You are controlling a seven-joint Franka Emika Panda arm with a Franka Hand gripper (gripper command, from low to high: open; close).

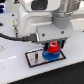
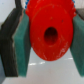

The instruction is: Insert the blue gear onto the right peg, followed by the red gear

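Observation:
In the exterior view my gripper [image 1: 52, 46] hangs over the black-rimmed grey plate [image 1: 34, 58] and is shut on the red gear [image 1: 53, 48]. The red gear sits just above the blue gear [image 1: 50, 55], which lies flat at the plate's right part. The right peg is hidden under the gears and the left peg stands bare. In the wrist view the red gear [image 2: 50, 32] fills the frame between the teal finger pads [image 2: 21, 47], its dark centre hole facing the camera.
The white robot body [image 1: 35, 17] and a black cable [image 1: 12, 36] stand behind the plate. The white table [image 1: 15, 70] lies around it.

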